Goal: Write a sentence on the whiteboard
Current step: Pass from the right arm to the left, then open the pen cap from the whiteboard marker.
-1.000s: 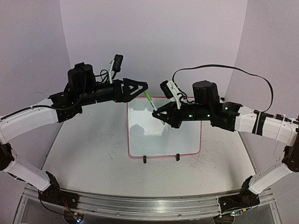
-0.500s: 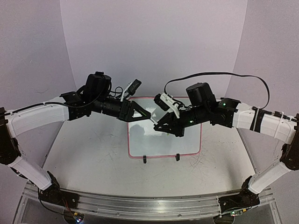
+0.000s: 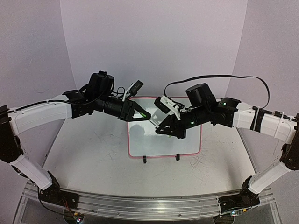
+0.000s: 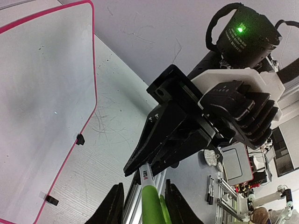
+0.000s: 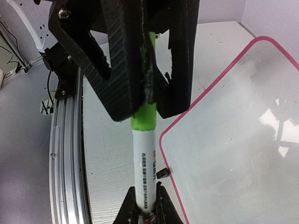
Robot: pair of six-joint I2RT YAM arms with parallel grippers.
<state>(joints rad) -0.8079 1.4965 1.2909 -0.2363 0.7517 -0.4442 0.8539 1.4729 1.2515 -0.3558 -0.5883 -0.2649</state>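
Evidently the task has barely begun. The left end effector (image 3: 146, 117) has its jaws either side of the green cap (image 5: 145, 116) of a marker (image 5: 145, 161); whether they pinch it yet cannot be told. The right end effector (image 5: 145, 209) is clamped on the marker's white barrel. Beneath both, the whiteboard (image 3: 163, 145) sits mid-table (image 3: 88, 149), blank, with no sentence on it. Uncapping and all the writing likely remain.

Your whiteboard (image 3: 161, 142): white face, pink rim, rounded corners | pose you see: face up, two black feet (image 3: 145, 159) at its near edge | place: resting on table (image 3: 88, 149), mid-width, toward its far half
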